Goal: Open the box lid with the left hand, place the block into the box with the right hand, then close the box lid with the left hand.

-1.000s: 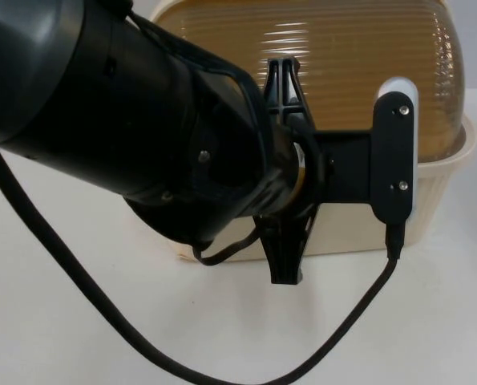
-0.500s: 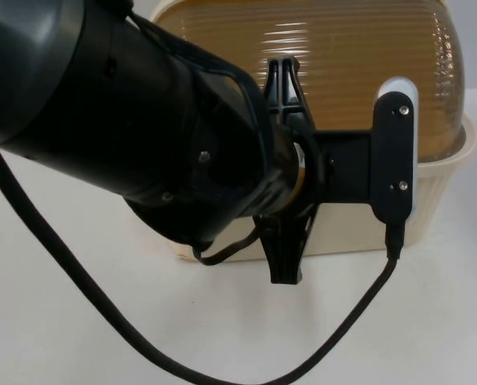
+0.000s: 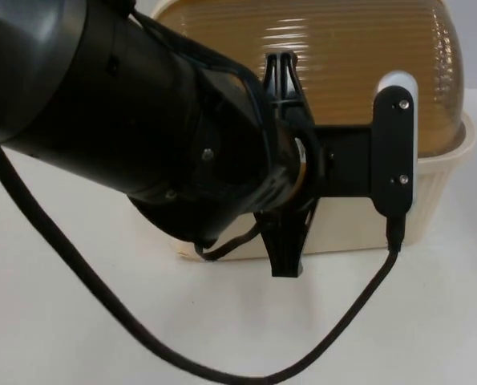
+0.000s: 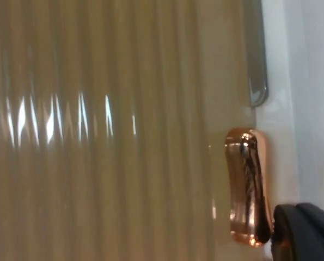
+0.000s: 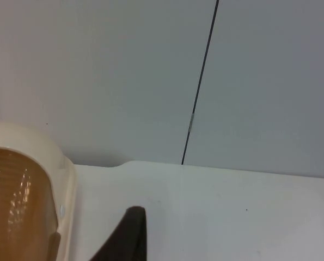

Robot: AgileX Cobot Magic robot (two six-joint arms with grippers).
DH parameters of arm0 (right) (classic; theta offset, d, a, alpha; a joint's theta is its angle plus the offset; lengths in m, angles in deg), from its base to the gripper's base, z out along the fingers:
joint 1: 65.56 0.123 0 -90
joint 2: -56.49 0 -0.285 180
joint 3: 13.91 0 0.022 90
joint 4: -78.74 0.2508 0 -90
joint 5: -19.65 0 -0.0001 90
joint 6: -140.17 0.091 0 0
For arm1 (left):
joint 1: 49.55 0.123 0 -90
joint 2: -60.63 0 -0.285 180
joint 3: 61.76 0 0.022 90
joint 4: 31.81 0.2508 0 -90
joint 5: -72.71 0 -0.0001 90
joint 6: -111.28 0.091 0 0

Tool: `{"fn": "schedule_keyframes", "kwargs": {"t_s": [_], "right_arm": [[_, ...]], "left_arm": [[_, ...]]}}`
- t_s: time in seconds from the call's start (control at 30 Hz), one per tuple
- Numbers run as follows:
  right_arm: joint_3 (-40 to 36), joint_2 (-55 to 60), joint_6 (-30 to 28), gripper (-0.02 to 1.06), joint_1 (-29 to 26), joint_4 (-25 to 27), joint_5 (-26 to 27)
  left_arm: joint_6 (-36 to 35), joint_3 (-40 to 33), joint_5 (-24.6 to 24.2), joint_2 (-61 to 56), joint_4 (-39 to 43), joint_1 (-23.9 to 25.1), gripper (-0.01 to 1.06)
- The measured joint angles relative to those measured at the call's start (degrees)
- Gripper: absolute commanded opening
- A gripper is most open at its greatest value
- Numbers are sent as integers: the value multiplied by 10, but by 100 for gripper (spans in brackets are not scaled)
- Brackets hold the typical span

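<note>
— Left gripper (image 3: 284,164) is right down at the front of the box (image 3: 430,192), its black body pressed close against the ribbed amber lid (image 3: 342,72). Whether its fingers are parted or closed, I can't tell from here.

— And the lid's down?

— Yes, it sits shut on the cream base. On the wrist camera there's a shiny copper handle (image 4: 248,187) at the lid's edge, with one black fingertip (image 4: 303,234) just beside it, nearly touching.

— So it's going for that handle.

— I'd say so. To do it well, the fingers ought to settle squarely on the handle before any lift, then swing up along the lid's curve, not pull straight out, or the whole box may slide on the table (image 3: 62,337).

— Where's the block?

— I can't see it.

— And the other arm?

— Right gripper (image 5: 130,236) waits off to the side above the table, the box's end near it and the grey wall (image 5: 123,70) behind. Its fingers I can't judge either.
</note>
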Motion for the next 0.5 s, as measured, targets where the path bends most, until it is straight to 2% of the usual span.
{"fn": "schedule_keyframes", "kwargs": {"t_s": [0.5], "right_arm": [[0,0,3,105,0,0,-10]], "left_arm": [[0,56,-13,0,1,2,0]]}}
